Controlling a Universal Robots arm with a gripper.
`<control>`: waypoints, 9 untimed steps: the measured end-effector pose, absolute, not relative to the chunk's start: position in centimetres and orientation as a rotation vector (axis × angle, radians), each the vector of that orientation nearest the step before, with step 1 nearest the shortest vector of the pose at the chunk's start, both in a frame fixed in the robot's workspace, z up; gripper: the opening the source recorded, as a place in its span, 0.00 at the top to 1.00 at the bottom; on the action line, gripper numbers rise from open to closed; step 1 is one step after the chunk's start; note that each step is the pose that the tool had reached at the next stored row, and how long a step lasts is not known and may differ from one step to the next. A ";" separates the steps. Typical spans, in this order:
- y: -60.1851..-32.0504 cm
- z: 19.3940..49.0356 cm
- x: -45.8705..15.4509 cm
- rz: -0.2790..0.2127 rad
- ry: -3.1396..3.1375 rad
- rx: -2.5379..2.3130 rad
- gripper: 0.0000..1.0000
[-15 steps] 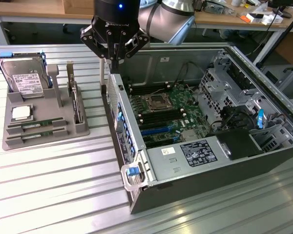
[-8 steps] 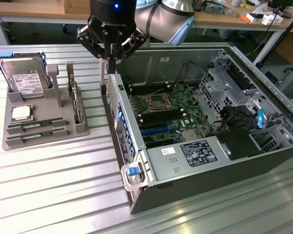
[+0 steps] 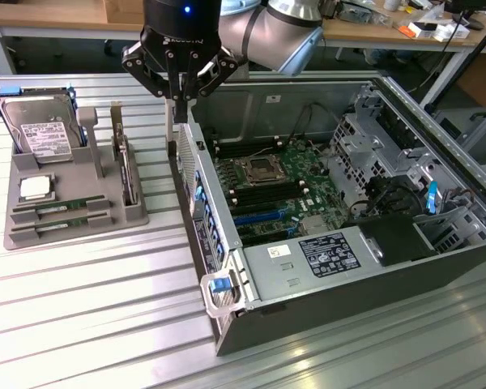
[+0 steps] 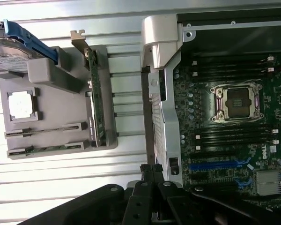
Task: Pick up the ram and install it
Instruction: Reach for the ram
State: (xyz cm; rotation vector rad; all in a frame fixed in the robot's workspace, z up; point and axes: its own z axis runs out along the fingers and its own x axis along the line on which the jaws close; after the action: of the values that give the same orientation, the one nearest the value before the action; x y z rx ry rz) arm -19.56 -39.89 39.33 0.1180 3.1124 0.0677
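Clenched gripper (image 3: 181, 101) hovers above the case's (image 3: 332, 312) rim; ram (image 3: 62, 221) lies along the tray's (image 3: 32, 237) front edge; motherboard (image 4: 225, 140) reads DELL.

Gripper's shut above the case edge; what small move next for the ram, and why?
Probably shift the gripper toward the gray tray on the exterior view's left, opening on the way: it is shut over the case wall, while the ram sticks lie in the tray's slots.

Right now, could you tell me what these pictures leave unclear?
Long green ram sticks in the grey plastic tray: chips too small, exterior view.
Silver hard drive: cut off by the wrist view's edge.
Green motherboard: near part hidden by grey labelled metal box, exterior view.
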 end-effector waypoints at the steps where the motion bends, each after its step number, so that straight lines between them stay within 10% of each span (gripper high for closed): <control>1: -39.9 39.3 -19.6 0.068 3.113 0.118 0.89; 9: -39.9 39.3 -20.4 0.068 3.113 0.118 0.89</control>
State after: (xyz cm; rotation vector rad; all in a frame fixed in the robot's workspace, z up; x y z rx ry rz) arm -20.36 -39.89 39.33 0.1181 3.1125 0.0676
